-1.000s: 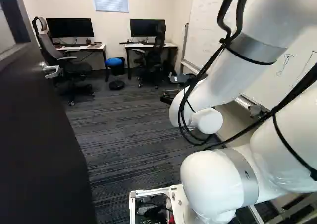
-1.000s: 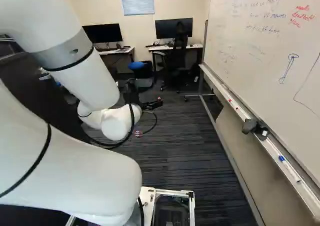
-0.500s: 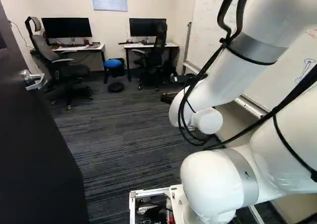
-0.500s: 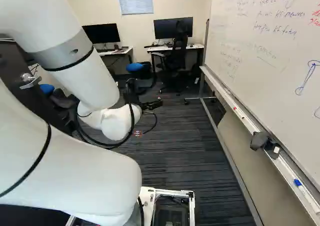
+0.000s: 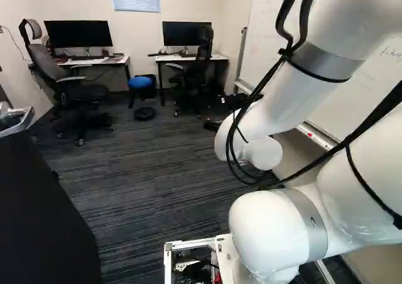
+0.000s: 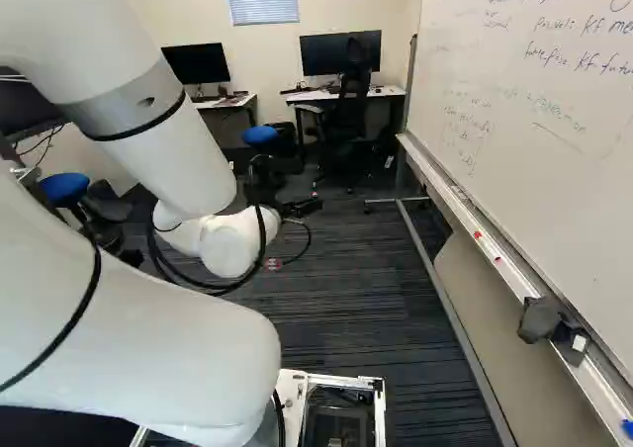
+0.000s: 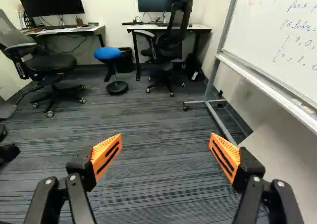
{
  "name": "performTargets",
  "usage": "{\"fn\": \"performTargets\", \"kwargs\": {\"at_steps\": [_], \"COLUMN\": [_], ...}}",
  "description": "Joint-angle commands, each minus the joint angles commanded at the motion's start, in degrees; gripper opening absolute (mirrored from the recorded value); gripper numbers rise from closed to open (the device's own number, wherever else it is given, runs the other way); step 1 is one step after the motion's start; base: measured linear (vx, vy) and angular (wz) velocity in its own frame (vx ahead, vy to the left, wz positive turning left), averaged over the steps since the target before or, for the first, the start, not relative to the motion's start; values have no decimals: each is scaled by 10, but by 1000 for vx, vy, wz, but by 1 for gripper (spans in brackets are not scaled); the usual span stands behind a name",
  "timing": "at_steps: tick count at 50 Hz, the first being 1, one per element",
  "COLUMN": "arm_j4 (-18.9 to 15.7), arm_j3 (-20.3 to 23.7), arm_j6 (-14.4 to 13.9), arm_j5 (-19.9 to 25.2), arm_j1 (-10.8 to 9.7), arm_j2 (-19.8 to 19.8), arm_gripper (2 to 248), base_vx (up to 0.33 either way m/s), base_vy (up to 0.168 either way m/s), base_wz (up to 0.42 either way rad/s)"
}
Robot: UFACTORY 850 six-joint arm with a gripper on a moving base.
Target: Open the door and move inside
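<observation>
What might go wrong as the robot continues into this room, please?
The door stands close at the left of the left base view, so the base could clip it when turning. The whiteboard stand's foot juts across the carpet and might catch the base. The open gripper points ahead and could bump the blue stool if driven too far.

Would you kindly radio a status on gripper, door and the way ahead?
Gripper open, holding nothing. Door open, at left of left base view. Farther ahead: blue stool, office chairs.
</observation>
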Motion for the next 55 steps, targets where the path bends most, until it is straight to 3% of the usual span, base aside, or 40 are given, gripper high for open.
{"fn": "performTargets", "kwargs": {"at_steps": [55], "arm_j4": [0], "arm_j3": [0], "arm_j6": [0], "arm_j5": [0], "arm_j1": [0], "arm_j2": [0], "arm_gripper": [247], "base_vx": [240], "base_vy": [3], "base_wz": [-14]}}
